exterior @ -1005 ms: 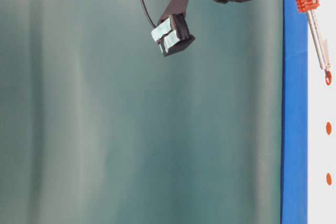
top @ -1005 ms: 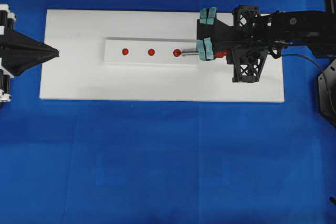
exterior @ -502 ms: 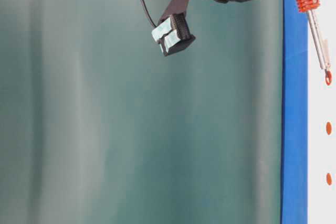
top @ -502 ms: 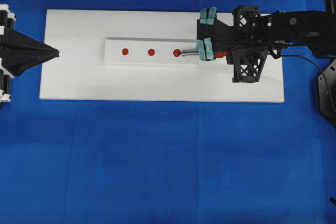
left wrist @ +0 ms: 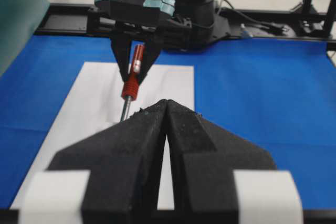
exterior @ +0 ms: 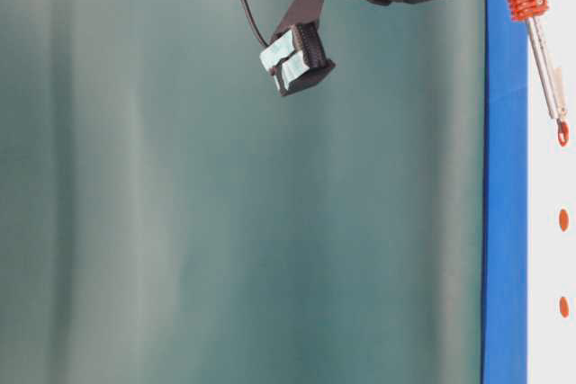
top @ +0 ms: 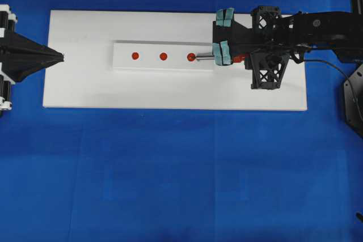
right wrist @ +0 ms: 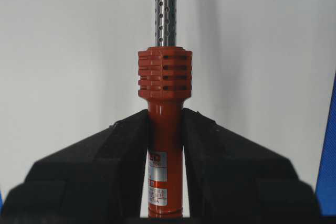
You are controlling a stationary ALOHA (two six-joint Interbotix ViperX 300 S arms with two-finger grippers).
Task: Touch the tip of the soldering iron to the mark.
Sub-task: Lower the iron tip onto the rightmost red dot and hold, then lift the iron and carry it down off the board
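The soldering iron point(top: 204, 57) slants down to the white block point(top: 150, 65), its orange-red handle point(right wrist: 165, 82) clamped in my right gripper point(top: 233, 58), which is shut on it. Its tip rests at the right-hand red dot point(top: 191, 56). The centre dot lies bare about one dot spacing to the left of the tip. From table level the shaft point(exterior: 547, 69) slants down to that end dot, with the other dots farther along the row. My left gripper point(top: 59, 56) is shut and empty at the board's left edge, pointing along the row of dots.
The block sits on a white board point(top: 85, 86) on blue cloth point(top: 170, 168). A third, left dot point(top: 135, 56) ends the row. The iron's black cord point(top: 334, 69) trails off to the right, beside the right arm point(top: 317, 26).
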